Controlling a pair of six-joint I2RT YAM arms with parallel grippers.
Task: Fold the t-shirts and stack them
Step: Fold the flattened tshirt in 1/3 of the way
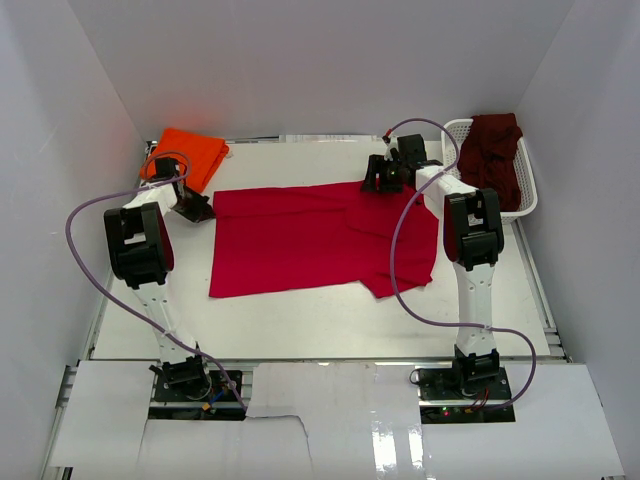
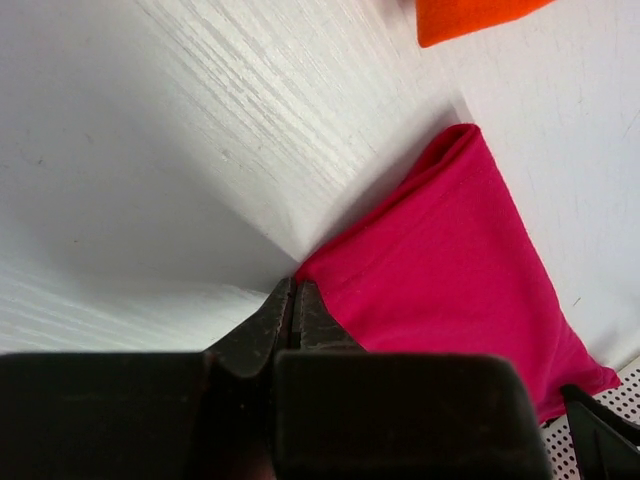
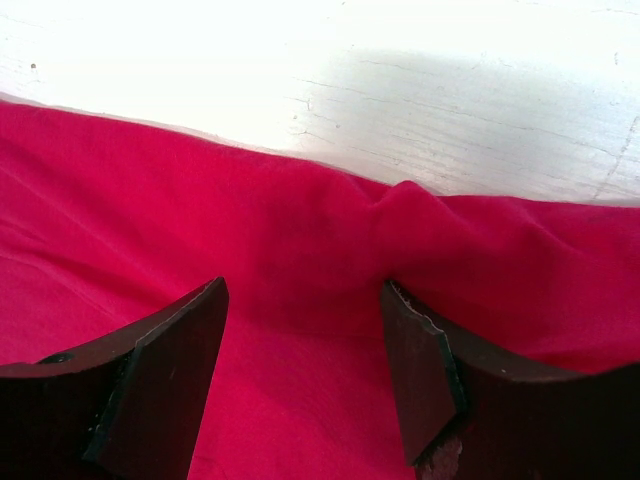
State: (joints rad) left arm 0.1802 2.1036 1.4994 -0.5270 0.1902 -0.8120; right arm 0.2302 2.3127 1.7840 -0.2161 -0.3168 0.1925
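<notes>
Left gripper (image 2: 295,305) is closed, tips pinched on the left edge of the red t-shirt (image 1: 310,240) near its far corner, as far as the wrist view shows. Right gripper (image 3: 300,380) is open, with its fingers straddling a small pucker in the same shirt's far edge and nothing clamped yet. The red tee lies flat mid-table, long axis running left-right, near edge toward the arm bases. The left gripper sits on its left edge, just short of the far corner, and the right on its far edge, well along toward the right end. My read is that the next move is a fold of that far edge toward the near side, so the cloth lies on the base side of both claws and the pull is straight back. The right needs to close first or the edge will lift unevenly. The orange t-shirt (image 1: 192,152) is folded just beyond the left gripper, apart from the red one. The maroon t-shirt (image 1: 490,155) is heaped in the white basket (image 1: 528,205), close to the right of the right gripper. Neither sits in a pull-back path. The bare table (image 1: 300,330) near side has room for the fold. Watch the right arm's cable loop hanging over the shirt.
</notes>
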